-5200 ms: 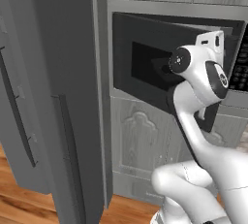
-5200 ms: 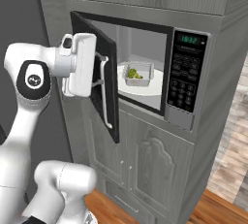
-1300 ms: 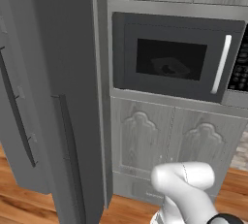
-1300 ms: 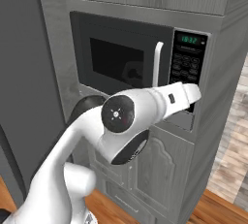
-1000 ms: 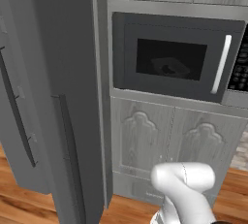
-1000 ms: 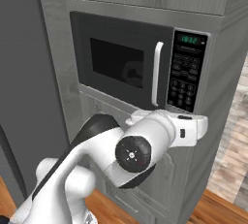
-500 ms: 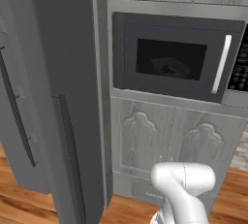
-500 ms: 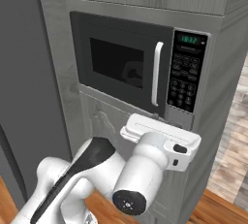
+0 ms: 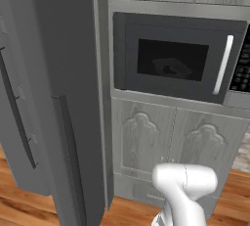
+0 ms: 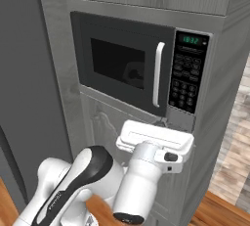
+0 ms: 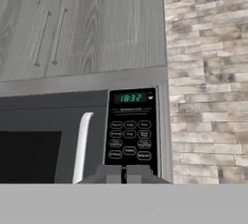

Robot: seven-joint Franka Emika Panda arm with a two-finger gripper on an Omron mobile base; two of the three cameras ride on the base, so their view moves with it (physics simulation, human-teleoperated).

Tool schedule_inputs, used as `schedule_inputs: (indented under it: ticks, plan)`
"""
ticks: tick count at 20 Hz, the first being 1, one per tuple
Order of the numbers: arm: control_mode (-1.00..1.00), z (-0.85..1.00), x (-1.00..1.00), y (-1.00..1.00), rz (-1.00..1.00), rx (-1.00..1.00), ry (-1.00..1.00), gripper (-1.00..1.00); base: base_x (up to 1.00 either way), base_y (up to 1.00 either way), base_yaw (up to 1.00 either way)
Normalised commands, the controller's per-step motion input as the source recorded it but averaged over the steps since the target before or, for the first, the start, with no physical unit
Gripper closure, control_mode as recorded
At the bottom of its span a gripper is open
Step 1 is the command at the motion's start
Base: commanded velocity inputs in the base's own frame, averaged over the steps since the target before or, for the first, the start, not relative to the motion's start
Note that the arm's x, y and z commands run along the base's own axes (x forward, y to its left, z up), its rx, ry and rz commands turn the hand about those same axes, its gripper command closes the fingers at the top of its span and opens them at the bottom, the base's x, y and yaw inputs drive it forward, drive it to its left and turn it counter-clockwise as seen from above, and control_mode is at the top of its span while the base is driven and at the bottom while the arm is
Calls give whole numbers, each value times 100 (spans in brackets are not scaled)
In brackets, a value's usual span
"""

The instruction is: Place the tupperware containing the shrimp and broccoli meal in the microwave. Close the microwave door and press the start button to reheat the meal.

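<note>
The microwave door (image 10: 122,71) was shut, and the tupperware (image 9: 168,68) showed dimly through its window, inside the microwave (image 10: 141,73). What remained, by my reading, was the start press. The gripper (image 11: 124,173) sat just below the keypad (image 11: 130,131), its jaws pressed together and holding nothing. The next move called for a short rise and a steady push on the start button.
</note>
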Motion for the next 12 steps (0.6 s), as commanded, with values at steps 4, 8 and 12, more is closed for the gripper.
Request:
schedule_inputs:
  ticks: [4, 8, 12]
  plan:
    - [-100, -4, 28, 0, -1, -4, 0, 100, 0, 0, 0]
    - [-100, -17, 35, 0, -1, -3, 4, 100, 0, 0, 0]
    - [-100, -25, 34, 0, -3, -2, 8, 100, 0, 0, 0]
